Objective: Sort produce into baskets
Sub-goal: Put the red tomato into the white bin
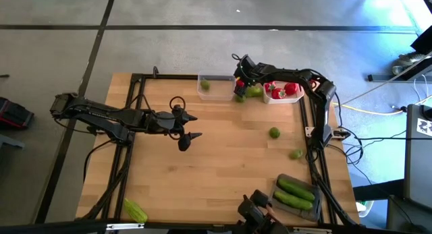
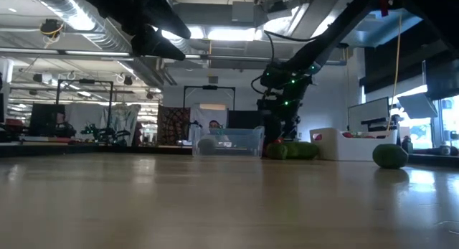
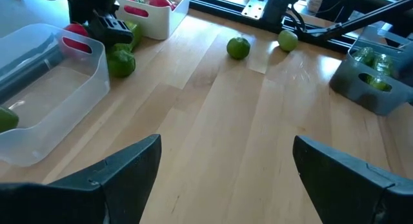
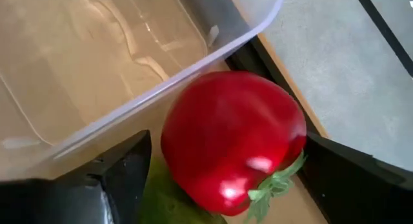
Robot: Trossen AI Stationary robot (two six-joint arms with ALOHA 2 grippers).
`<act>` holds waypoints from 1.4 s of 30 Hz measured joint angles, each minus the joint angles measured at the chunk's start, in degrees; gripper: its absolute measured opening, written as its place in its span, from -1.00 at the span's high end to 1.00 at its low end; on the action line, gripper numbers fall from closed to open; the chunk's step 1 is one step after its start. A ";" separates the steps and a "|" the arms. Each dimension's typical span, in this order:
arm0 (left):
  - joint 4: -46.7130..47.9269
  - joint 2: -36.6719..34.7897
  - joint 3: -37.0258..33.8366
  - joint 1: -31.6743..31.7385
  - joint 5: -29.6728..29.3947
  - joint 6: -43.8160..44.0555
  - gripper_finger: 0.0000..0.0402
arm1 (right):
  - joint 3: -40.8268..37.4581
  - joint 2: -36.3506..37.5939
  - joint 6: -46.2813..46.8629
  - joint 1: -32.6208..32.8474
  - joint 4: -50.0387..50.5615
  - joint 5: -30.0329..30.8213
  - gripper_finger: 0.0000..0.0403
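I see my right gripper (image 4: 219,179) spread wide around a red tomato (image 4: 232,140) just beside the clear basket (image 1: 214,88). My left gripper (image 1: 189,126), also wide, hovers empty well away from that basket.

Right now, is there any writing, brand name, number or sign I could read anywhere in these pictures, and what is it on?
No text is readable in any view.
Grey box at the high view's right edge: a white recycling-type symbol, no words legible.
Clear basket, white basket, dark grey basket: no labels visible.
Room beyond the table: nothing legible.
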State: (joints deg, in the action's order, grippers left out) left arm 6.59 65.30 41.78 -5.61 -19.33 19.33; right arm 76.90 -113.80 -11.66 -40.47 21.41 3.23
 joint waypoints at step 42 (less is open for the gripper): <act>0.07 0.00 0.02 -0.02 0.00 -0.26 -0.73 | -0.02 22.59 1.20 -0.55 19.29 1.73 -0.10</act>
State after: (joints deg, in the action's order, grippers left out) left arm 6.66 65.30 41.80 -5.63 -19.33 19.07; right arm 76.88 -91.20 -10.46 -41.02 40.70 4.95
